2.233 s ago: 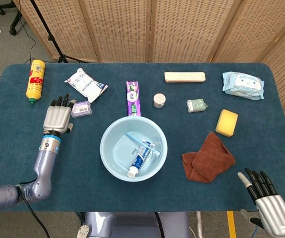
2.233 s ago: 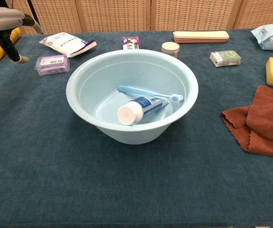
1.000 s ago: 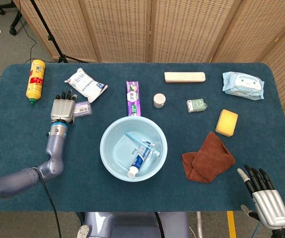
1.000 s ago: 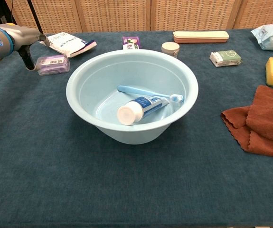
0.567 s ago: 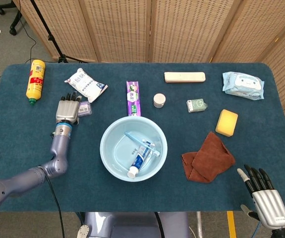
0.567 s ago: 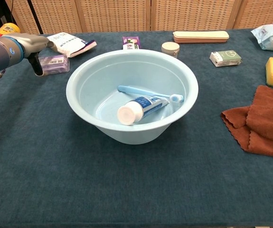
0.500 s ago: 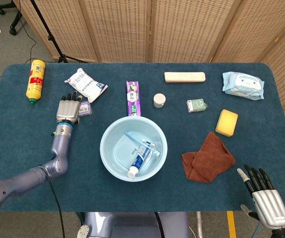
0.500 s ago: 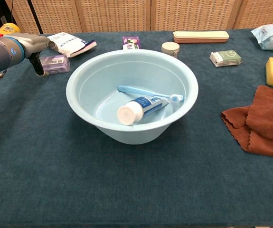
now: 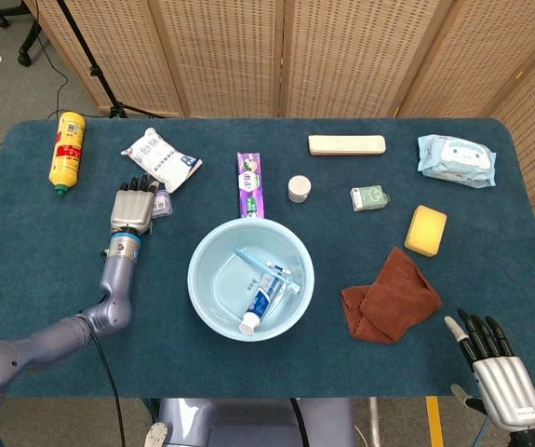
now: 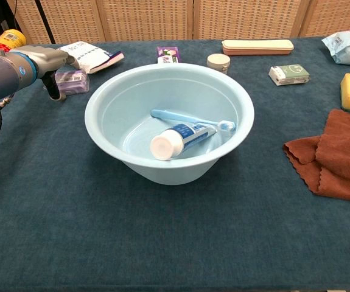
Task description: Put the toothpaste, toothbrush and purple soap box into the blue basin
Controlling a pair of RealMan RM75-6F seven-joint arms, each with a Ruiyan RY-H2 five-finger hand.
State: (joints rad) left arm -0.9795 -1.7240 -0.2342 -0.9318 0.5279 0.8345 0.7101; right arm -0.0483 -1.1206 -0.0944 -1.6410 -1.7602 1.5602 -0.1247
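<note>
- Left hand (image 9: 130, 209), left of frame, hovers over the purple soap box (image 10: 72, 76); grip unclear.
- Toothpaste (image 9: 260, 304) and toothbrush (image 9: 260, 263) lie inside the blue basin (image 9: 207, 291).
- Right hand (image 9: 500, 369), lower right, spread and holding nothing.

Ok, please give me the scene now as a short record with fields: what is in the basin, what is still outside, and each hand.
in basin: toothpaste and toothbrush lie in the blue basin
outside: purple soap box on the table, left of the basin
left hand: left hand over the soap box; grip cannot be told
right hand: right hand open, at the table's near right corner
</note>
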